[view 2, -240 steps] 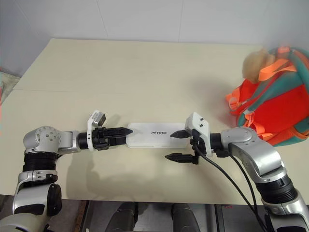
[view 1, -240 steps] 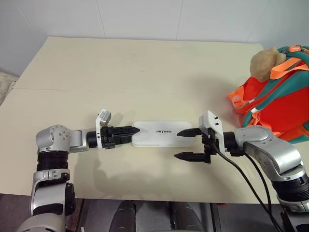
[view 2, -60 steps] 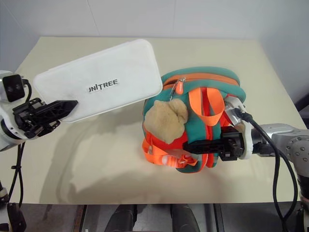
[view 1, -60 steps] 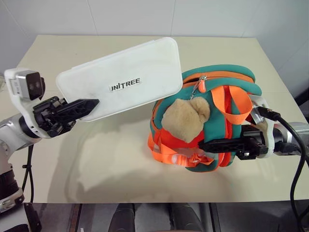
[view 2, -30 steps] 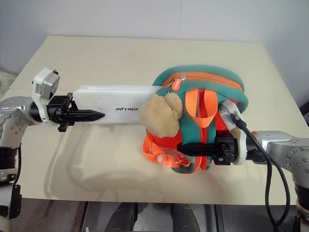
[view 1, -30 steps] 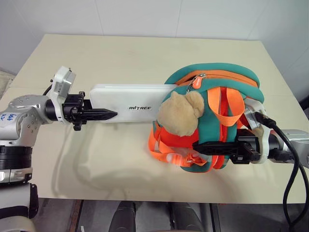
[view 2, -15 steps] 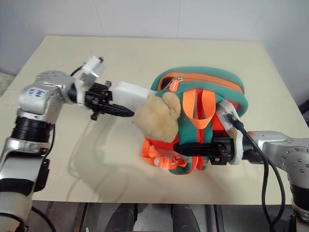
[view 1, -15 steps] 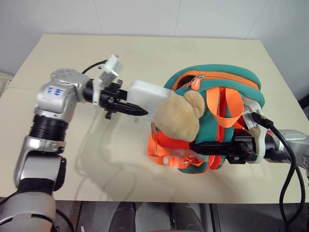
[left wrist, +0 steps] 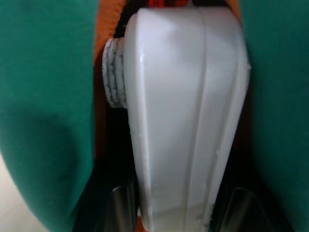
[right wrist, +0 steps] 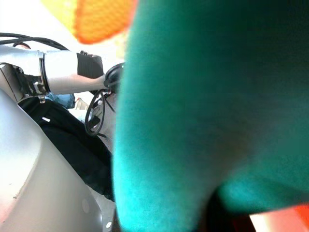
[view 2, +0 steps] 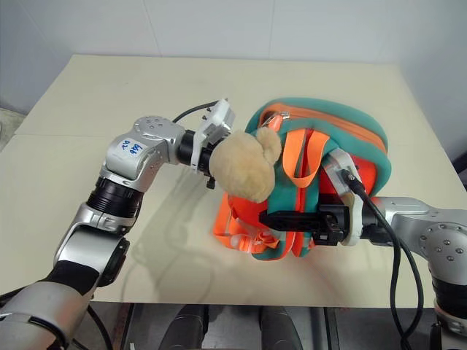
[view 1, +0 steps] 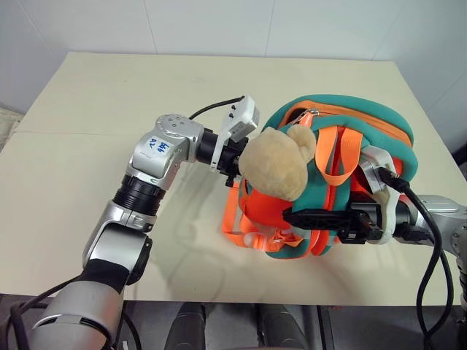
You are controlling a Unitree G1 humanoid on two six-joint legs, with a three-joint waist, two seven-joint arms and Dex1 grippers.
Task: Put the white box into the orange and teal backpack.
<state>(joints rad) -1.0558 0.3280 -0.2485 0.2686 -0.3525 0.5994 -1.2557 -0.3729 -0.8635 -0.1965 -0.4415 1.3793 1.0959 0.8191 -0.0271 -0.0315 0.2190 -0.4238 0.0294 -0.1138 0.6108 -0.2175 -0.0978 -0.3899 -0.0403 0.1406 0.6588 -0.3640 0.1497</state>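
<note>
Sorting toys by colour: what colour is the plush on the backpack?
Tan; the plush toy shows best in the left eye view.

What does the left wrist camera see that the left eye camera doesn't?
Left wrist view: the white box, held in the left pincer, poking into a dark opening between teal sides. Left eye view: the tan plush toy, the table and the right pincer gripping the bag's front. Both: the orange and teal backpack.

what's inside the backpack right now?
Left wrist view: the white box sits in the orange and teal backpack opening, teal fabric on both sides, left tool clamped on its near end. Its far end and the bag's interior are hidden; from the head views the plush toy covers the opening.
</note>
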